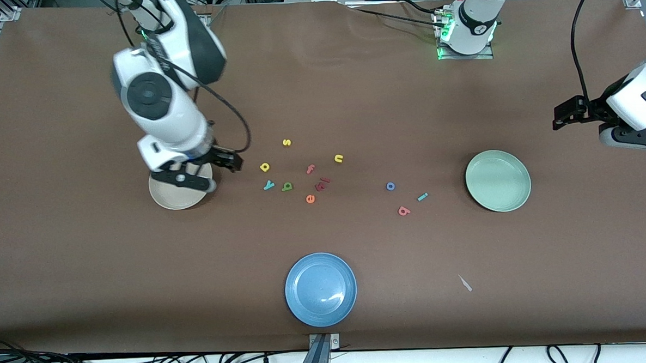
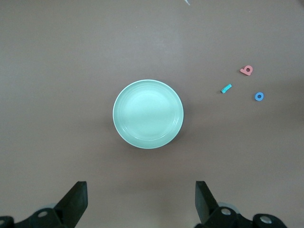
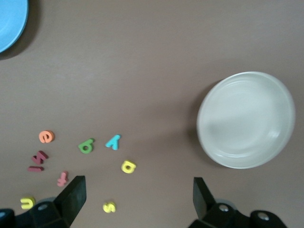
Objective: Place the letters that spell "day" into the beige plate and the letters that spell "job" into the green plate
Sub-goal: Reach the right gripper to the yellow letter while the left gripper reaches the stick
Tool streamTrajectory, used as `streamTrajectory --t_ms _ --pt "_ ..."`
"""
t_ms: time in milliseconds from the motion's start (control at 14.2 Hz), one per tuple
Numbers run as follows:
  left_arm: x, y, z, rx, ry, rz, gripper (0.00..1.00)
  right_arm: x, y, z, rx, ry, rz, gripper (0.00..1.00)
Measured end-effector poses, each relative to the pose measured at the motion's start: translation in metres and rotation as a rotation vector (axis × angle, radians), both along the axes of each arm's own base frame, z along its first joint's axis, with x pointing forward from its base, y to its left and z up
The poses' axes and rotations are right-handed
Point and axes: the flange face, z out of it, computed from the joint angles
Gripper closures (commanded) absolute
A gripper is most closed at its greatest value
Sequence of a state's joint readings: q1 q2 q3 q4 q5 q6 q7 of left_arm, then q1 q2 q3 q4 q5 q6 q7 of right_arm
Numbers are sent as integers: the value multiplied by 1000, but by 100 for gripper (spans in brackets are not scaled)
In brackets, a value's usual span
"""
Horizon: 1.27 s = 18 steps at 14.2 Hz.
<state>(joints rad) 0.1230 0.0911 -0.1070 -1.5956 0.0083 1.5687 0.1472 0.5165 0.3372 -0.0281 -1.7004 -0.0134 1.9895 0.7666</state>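
Three small foam letters, a yellow rounded one with a hole [image 1: 264,166], a teal "y" [image 1: 268,185] and a green rounded one [image 1: 286,186], lie loose on the brown table [image 1: 352,93], in a tight group between the beige plate [image 1: 174,201] and the scatter of other letters. The beige plate sits toward the right arm's end of the table with nothing visible in it. A blue ring "o" [image 1: 390,186], a thin teal "j" [image 1: 422,197] and a salmon-red "b" [image 1: 404,210] lie near one another on the table beside the green plate [image 1: 497,180], toward the left arm's end; that plate is bare.

The right gripper [image 1: 221,161] hangs above the edge of the beige plate, its fingers [image 3: 71,197] spread wide and holding nothing. The left gripper [image 1: 565,113] hovers near the table's end, over bare table next to the green plate, jaws likewise wide and empty.

Among the scattered letters are a yellow "s" [image 1: 286,142], a yellow "u" [image 1: 338,158], a pink "f" [image 1: 310,169], dark red pieces [image 1: 322,183] and an orange "e" [image 1: 310,199]. A blue plate [image 1: 320,289] rests nearest the front camera, with a small pale scrap [image 1: 465,283] lying on the table beside it.
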Motion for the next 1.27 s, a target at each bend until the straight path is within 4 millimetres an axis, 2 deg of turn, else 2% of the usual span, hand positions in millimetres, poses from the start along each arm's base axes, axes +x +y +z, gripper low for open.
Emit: streamTrajectory --t_ms 141,353,706,776,918,988,1059,1129,1271 --pt "-2 -2 5 -2 6 -4 0 -9 13 -37 8 -16 -1 0" --pt "-3 -21 9 -4 6 -35 0 -26 19 -79 32 -24 -11 0" --pt "-6 -25 1 -28 51 -13 0 -54 46 -104 7 31 42 0" --pt "-4 -23 -5 -31 62 -7 0 -58 51 -113 5 35 50 0" --pt "5 -28 -31 -94 106 2 0 -64 59 -129 2 41 58 0" --pt "11 -40 -51 -130 138 -6 0 -66 58 -135 -1 46 60 0" --pt "17 -61 -73 -145 170 -31 0 -67 57 -139 1 42 59 0" --pt "23 -90 -96 -141 191 -56 0 -68 54 -144 9 29 57 0" --pt "28 -154 -129 -124 190 -78 0 -70 48 -158 23 4 58 0"
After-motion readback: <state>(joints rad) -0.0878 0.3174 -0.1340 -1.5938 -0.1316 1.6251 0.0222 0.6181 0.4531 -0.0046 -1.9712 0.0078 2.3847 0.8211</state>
